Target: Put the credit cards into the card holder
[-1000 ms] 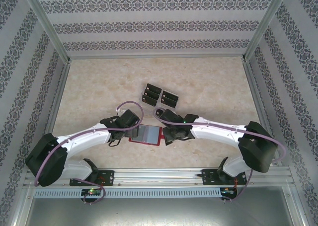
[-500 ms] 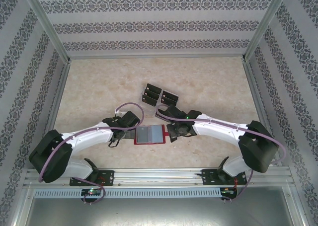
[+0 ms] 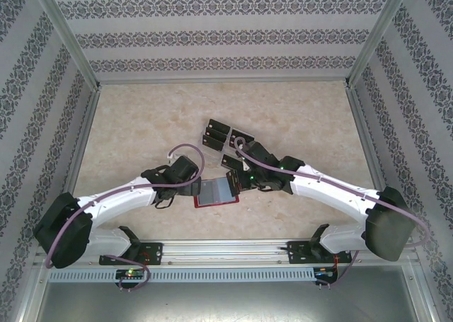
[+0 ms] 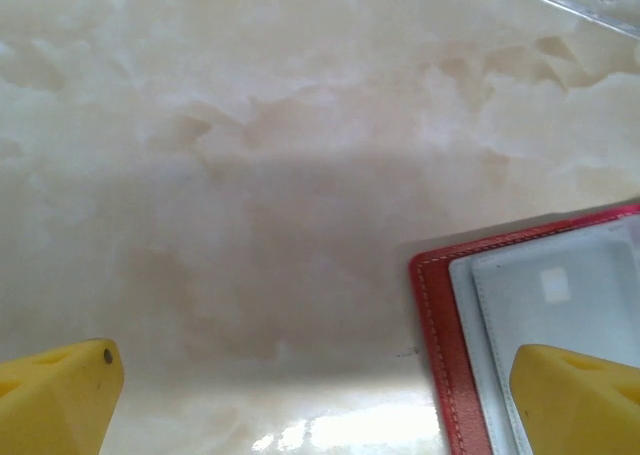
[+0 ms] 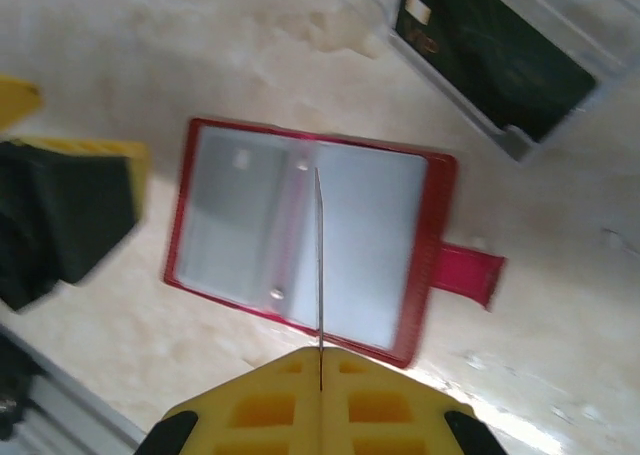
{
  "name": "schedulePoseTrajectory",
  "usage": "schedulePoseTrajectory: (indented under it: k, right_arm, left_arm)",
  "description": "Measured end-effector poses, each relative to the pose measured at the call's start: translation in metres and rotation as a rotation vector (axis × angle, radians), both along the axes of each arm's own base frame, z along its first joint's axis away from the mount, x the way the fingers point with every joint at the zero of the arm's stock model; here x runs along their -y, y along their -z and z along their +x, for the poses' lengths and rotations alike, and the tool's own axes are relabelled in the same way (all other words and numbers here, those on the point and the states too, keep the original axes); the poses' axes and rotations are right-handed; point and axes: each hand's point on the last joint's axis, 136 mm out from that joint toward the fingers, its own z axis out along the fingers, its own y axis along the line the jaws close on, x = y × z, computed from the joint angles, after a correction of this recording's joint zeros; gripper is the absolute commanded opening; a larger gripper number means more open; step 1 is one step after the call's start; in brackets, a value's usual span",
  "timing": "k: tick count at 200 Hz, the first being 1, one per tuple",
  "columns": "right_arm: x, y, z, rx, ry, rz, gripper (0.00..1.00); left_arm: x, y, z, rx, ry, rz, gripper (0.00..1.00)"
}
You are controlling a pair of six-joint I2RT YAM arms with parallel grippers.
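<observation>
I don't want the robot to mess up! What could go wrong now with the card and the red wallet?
1. The right hand pinches the card by one thin edge above the open wallet; it might twist or slip and miss the pocket.
2. The left hand is open, one finger over the wallet's corner, so a push from the card might slide the wallet.
</observation>
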Motion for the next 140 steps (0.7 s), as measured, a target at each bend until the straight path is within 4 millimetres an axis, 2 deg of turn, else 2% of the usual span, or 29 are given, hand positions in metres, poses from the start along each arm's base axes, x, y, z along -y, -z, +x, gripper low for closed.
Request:
schedulePoseTrajectory:
  k: [17,35,73,116,140]
  right_arm:
    - [-0.007,0.007,0.000,-0.023,0.012,0.038,0.00]
    - [-0.012,0.025,-0.001,-0.060,0.026,0.044,0.00]
    - [-0.007,0.059,-0.006,-0.119,0.058,0.017,0.00]
    - [-0.004,0.067,-0.008,-0.122,0.067,0.021,0.00]
    - [-0.002,0.071,-0.010,-0.126,0.068,0.015,0.00]
  left_arm:
    - [0.007,0.006,-0.002,-0.017,0.027,0.005,1.00]
    - [0.015,0.011,-0.004,-0.029,0.053,0.009,1.00]
    - [0.030,0.015,-0.005,-0.035,0.094,0.020,1.00]
    - [0.030,0.030,-0.008,-0.068,0.097,0.080,1.00]
    - [0.028,0.029,-0.007,-0.063,0.072,0.085,1.00]
